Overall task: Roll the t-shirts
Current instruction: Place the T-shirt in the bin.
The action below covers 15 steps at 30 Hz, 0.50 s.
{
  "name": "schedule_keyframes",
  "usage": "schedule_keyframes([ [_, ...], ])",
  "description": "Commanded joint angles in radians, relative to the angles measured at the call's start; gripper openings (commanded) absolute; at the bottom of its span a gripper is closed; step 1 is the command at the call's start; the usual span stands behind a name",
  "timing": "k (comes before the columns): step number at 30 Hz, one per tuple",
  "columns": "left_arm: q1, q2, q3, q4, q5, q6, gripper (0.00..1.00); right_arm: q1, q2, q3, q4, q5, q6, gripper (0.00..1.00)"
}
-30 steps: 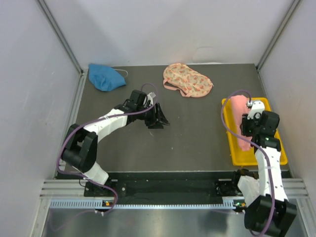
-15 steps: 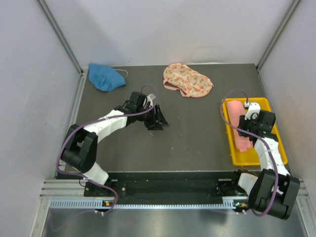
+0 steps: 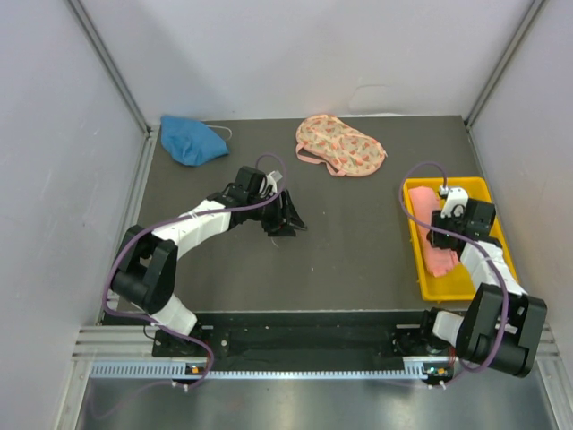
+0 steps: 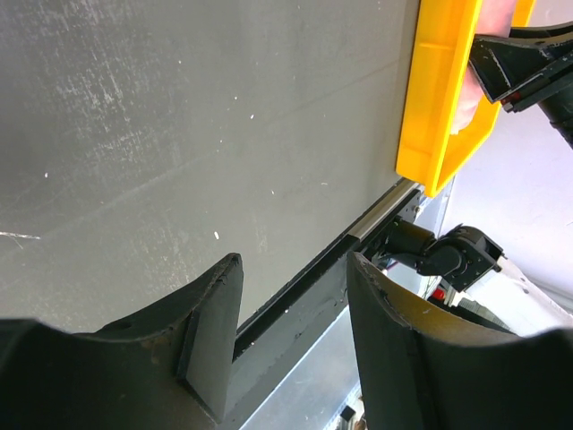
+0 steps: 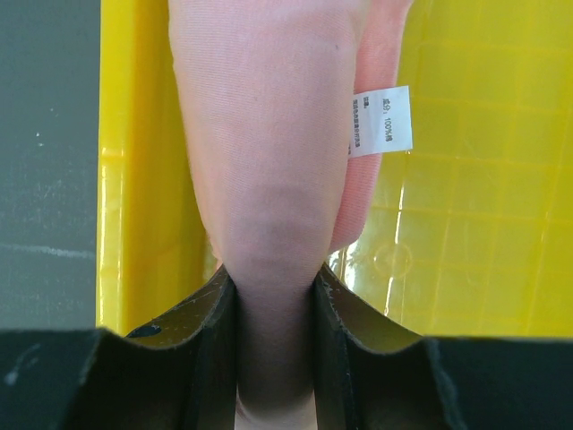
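The salmon-pink t-shirt [image 5: 260, 134] is rolled into a tight tube with a small white label [image 5: 382, 121] on its side. My right gripper [image 5: 273, 287] is shut on the middle of it, with the roll down inside the yellow tray [image 5: 483, 224]. From above, the pink roll [image 3: 440, 258] lies along the tray's left side under my right gripper [image 3: 445, 237]. The blue t-shirt [image 3: 191, 141] is bunched at the back left. The floral t-shirt [image 3: 340, 145] lies crumpled at the back centre. My left gripper [image 3: 286, 215] hangs open over the middle of the table, holding nothing.
The yellow tray [image 3: 479, 193] sits at the table's right side, near the right wall. In the left wrist view the tray [image 4: 439, 98] shows beyond the open fingers [image 4: 215, 322], over the dark table top [image 4: 179, 134]. Grey walls enclose three sides.
My right arm has come down and drawn back, bringing the pink roll from above the tray into its left part. The left arm has not moved.
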Motion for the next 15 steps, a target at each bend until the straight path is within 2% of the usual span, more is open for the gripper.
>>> schedule_keyframes([
  [1,0.001,-0.041,0.0,0.033,0.013,0.016,0.55,-0.01,0.023,0.068,0.041,-0.015,-0.013,0.0],
  [4,0.0,-0.04,0.004,0.025,0.009,0.021,0.55,-0.01,0.046,0.082,0.035,-0.015,-0.015,0.0],
  [9,0.003,-0.037,0.011,0.021,0.006,0.021,0.55,-0.01,0.066,0.112,0.012,-0.018,-0.002,0.19],
  [11,0.001,-0.034,0.009,0.025,0.003,0.019,0.54,-0.01,0.067,0.115,0.009,-0.016,-0.002,0.32],
  [15,0.001,-0.03,0.012,0.027,0.004,0.018,0.55,-0.01,0.073,0.128,-0.013,-0.015,-0.001,0.39],
])
